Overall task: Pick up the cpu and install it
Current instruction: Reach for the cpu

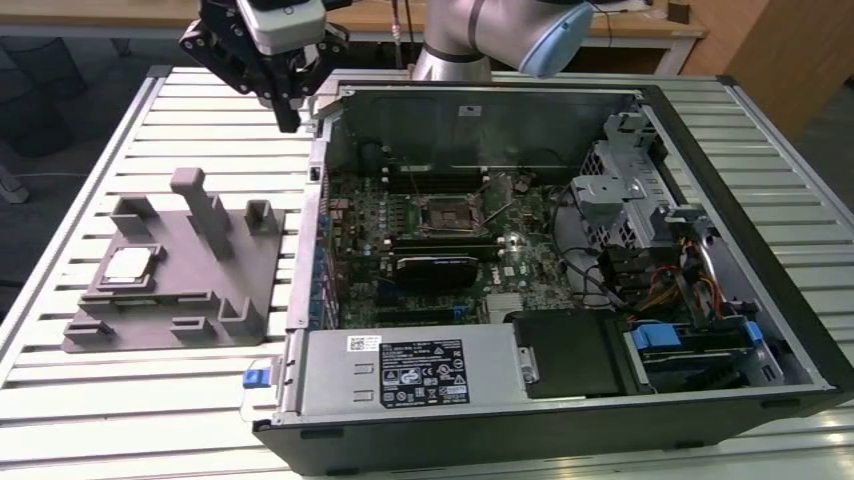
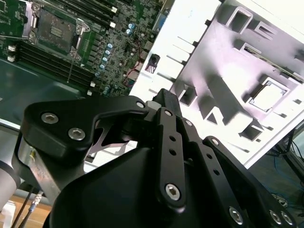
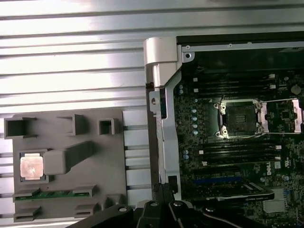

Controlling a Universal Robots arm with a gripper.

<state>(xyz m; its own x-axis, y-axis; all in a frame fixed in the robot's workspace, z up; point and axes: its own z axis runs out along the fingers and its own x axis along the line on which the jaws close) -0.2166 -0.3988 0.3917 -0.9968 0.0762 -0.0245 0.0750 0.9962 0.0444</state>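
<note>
The cpu [image 1: 128,264], a small pale square chip, lies in a recess of the grey fixture [image 1: 174,300] on the table, at the exterior view's left. Both wrist views show it too: cpu [image 3: 31,166], cpu [image 2: 268,93]. My gripper [image 1: 287,122] hangs high above the table beside the far left corner of the open computer case, well away from the cpu. Its fingers are shut with nothing between them. The motherboard socket [image 1: 447,213] sits in the middle of the board with its cover plate swung open, socket [image 3: 240,118].
The open computer case [image 1: 747,250] lies on a slatted metal table [image 1: 134,130]. Its raised walls, drive cage [image 1: 627,190] and power supply [image 1: 414,370] surround the board. The fixture has upright posts [image 1: 200,205] and holds a green memory stick [image 3: 52,194].
</note>
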